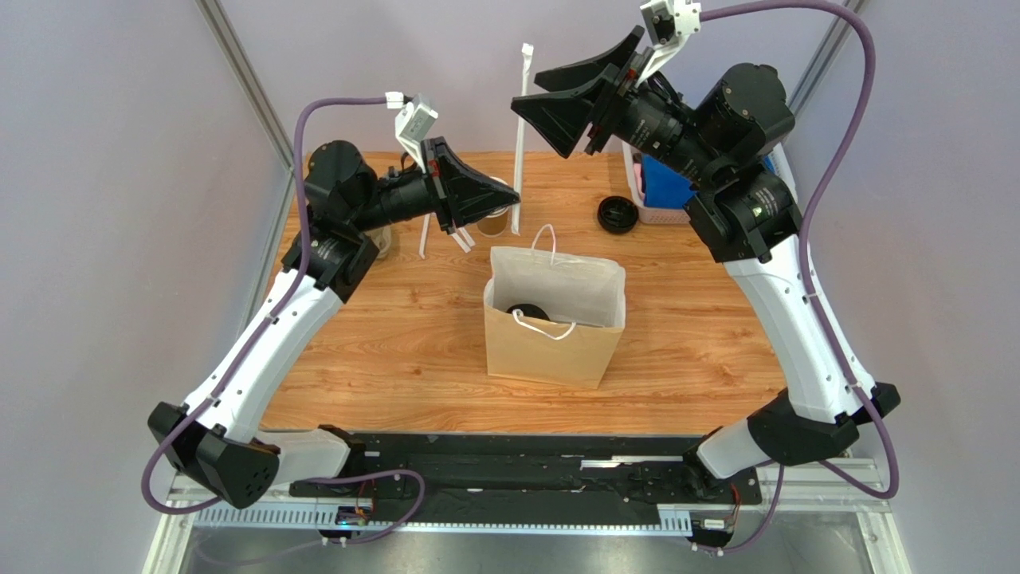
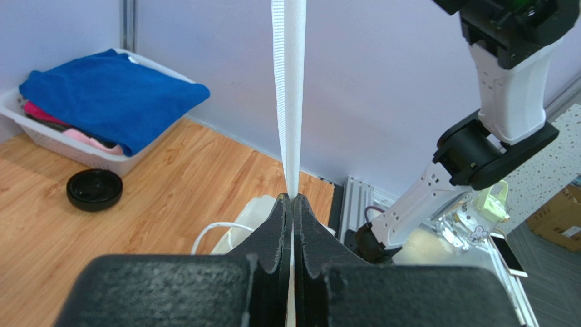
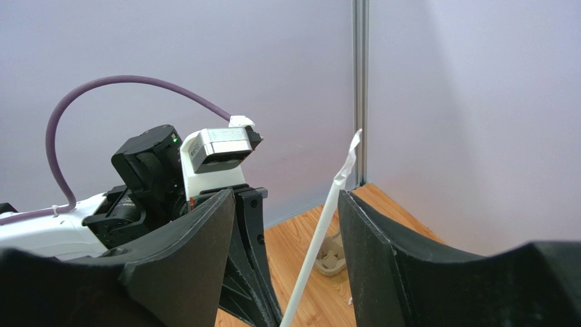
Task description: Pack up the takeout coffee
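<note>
Ribbed white strip pinched in closed left gripper, right gripper parted, empty, black-lidded takeout coffee in kraft bag

The left arm reaches inward, left gripper pinched closed on a white wrapped straw; the right arm stands raised, right gripper parted astride it.

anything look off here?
One oddity: the wrapped straw stands upright off the table, pinched low down by the left end effector. Its wrapper tip looks torn and bent, up between the open fingers of the right end effector. A black lid lies loose by the basket.
</note>
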Motion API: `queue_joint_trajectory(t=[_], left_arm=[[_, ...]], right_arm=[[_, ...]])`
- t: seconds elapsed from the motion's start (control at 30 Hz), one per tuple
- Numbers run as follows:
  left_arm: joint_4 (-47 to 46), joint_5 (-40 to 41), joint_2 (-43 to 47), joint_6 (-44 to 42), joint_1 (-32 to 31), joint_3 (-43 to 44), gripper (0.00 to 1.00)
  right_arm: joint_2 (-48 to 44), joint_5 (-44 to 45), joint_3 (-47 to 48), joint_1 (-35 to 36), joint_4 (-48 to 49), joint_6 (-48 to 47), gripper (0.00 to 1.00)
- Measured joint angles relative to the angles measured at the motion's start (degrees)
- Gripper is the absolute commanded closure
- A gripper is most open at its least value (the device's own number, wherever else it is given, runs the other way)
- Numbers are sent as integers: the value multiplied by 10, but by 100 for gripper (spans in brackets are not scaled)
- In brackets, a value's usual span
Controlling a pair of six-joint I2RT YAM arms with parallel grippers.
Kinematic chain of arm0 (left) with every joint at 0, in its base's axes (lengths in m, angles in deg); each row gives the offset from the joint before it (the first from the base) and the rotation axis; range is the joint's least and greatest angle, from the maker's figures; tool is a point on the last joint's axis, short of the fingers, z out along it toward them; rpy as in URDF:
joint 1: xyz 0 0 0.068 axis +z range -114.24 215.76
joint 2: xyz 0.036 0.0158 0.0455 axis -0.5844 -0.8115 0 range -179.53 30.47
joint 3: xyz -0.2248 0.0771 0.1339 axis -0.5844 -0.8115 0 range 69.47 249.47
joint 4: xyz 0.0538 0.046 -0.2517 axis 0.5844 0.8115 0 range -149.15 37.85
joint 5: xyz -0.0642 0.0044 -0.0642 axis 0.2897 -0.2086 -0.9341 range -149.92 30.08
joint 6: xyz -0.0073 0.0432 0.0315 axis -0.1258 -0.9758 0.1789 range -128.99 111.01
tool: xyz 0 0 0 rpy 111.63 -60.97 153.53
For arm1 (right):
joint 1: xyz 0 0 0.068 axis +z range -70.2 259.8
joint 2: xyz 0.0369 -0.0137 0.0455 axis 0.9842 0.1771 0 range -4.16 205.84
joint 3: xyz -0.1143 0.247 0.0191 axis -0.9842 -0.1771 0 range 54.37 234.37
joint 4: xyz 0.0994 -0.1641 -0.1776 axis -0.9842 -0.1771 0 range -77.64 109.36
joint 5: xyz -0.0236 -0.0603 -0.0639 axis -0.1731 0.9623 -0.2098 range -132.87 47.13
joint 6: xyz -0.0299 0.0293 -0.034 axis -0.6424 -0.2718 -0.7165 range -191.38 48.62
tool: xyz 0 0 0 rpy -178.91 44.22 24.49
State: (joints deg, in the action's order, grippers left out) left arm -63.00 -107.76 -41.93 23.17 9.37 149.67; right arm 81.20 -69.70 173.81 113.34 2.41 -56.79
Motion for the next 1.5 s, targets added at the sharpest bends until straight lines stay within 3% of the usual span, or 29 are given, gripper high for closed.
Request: queue_joint_trajectory(t=[0.17, 0.37, 0.47, 0.57, 0.67, 0.7, 0.73, 0.8, 1.0, 1.17, 1.37, 1.5], left_arm=[[-13, 4, 20, 3, -12, -3, 100], [-16, 5, 30, 3, -16, -4, 100], [-14, 8, 37, -4, -17, -11, 100], [-5, 17, 48, -17, -19, -22, 100], [11, 27, 59, -37, -20, -33, 65], [17, 29, 62, -43, -20, -35, 44], [23, 31, 65, -50, -20, -36, 31], [37, 36, 72, -62, -20, -37, 14], [99, 64, 96, -91, -12, -37, 6], [129, 63, 121, -96, 54, -49, 5], [132, 65, 132, -64, 151, -80, 4], [130, 66, 132, -35, 180, -114, 4]], right_arm=[[1, 16, 0, 15, -4, 0, 48], [1, 36, 0, 47, -14, -21, 70], [3, 43, 0, 58, -21, -28, 100], [7, 47, 0, 59, -28, -29, 100], [12, 48, 2, 61, -38, -29, 100], [14, 47, 2, 62, -40, -29, 100], [16, 47, 2, 62, -41, -30, 100], [17, 47, 2, 62, -43, -35, 100], [15, 47, 5, 61, -49, -50, 100], [-15, 40, -13, 61, -68, -90, 100], [-109, -3, -100, 61, -116, -188, 100], [-173, -33, -186, 61, -151, -254, 100]])
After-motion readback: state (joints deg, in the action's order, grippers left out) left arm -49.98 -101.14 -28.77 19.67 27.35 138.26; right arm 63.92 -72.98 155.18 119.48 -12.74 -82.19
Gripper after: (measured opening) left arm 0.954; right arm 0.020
